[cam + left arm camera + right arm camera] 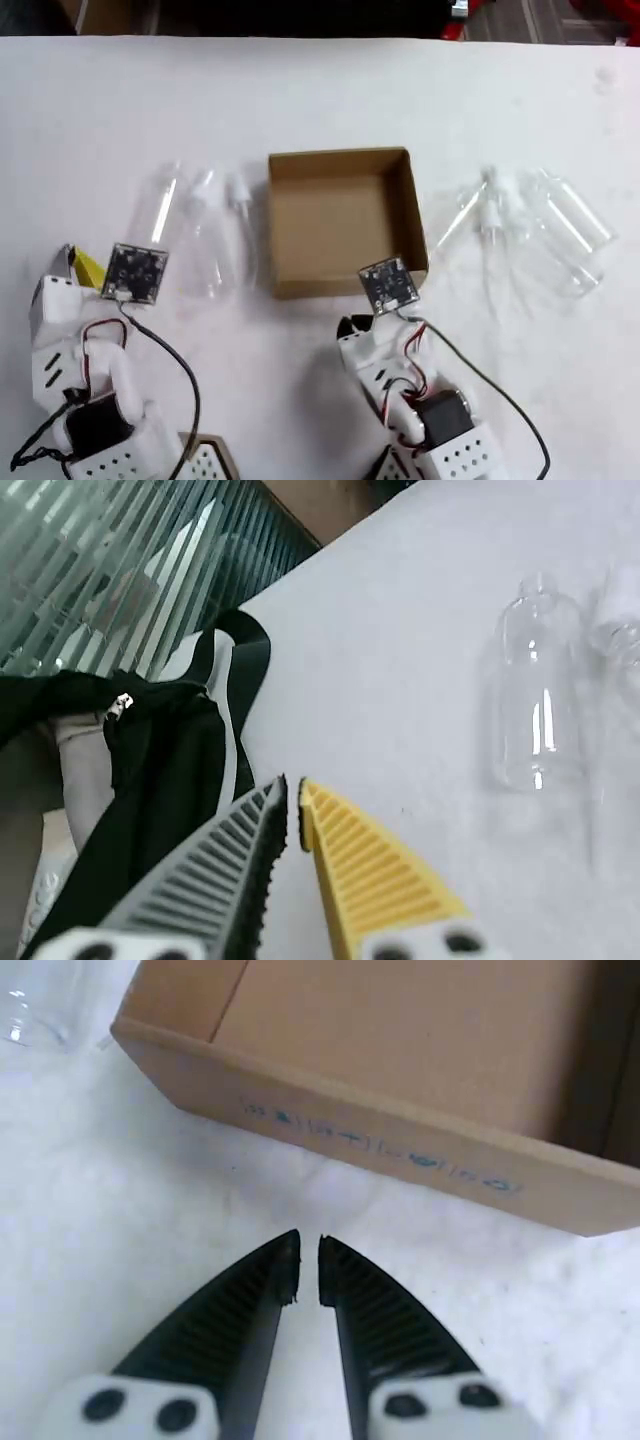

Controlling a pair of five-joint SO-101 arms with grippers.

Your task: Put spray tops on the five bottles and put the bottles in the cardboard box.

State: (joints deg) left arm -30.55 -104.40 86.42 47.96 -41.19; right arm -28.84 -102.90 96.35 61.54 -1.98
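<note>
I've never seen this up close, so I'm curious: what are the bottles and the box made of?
The bottles look like clear, glossy plastic, though glass is possible: the table shows through them and they carry bright glints. The cardboard box looks like matte brown card with thin folded walls.

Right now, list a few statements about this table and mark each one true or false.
1. The cardboard box is empty. True.
2. Every bottle lies on the same side of the box. False: clear bottles lie on one side and more bottles on the opposite side.
3. The right arm's jaws hold a bottle. False: they are shut on nothing, close to the box's outer wall.
4. The left arm's jaws are shut. True.
</note>
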